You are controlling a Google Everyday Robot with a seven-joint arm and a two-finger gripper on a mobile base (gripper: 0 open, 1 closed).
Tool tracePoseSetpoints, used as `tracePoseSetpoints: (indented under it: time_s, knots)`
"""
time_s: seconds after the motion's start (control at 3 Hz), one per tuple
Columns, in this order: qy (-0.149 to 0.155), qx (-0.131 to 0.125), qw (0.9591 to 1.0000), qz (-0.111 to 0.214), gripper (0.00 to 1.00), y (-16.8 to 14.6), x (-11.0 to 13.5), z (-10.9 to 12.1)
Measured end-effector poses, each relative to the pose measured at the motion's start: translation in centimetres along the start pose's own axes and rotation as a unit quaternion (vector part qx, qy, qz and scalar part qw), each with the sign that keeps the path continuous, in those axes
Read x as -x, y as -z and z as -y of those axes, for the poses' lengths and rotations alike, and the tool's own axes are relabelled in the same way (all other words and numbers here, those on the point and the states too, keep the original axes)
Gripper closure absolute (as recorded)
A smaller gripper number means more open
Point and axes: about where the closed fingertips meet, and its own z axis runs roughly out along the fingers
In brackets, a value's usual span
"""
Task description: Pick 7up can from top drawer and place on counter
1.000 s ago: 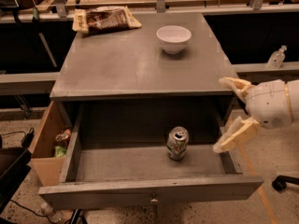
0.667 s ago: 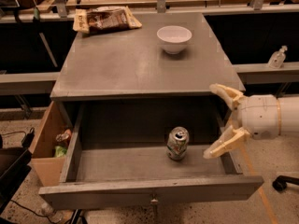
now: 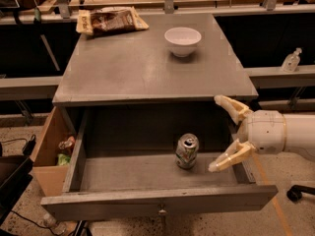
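The 7up can (image 3: 187, 151) stands upright inside the open top drawer (image 3: 157, 204), right of the middle, silver top showing. My gripper (image 3: 219, 132) comes in from the right over the drawer's right side. It is open, one finger (image 3: 231, 107) up near the counter's front edge and the other finger (image 3: 229, 159) low, just right of the can. It holds nothing. The grey counter (image 3: 142, 63) lies above the drawer.
A white bowl (image 3: 182, 41) and a brown snack bag (image 3: 110, 20) sit at the back of the counter. A brown cardboard box (image 3: 49, 154) with trash stands left of the drawer. A clear bottle (image 3: 291, 60) is on a ledge at right.
My gripper has moved left, toward the can, and sits a little lower over the drawer's right side. The can has not moved.
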Motion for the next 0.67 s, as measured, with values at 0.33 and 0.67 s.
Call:
tracePoseSetpoints:
  time_s: [0.33,0.67]
  knots:
    - [-0.017,0.011,0.9998,0.000,0.00,-1.7,-2.4,0.4]
    - [-0.036,0.031,0.9989,-0.007,0.00,-4.0,-6.1,1.1]
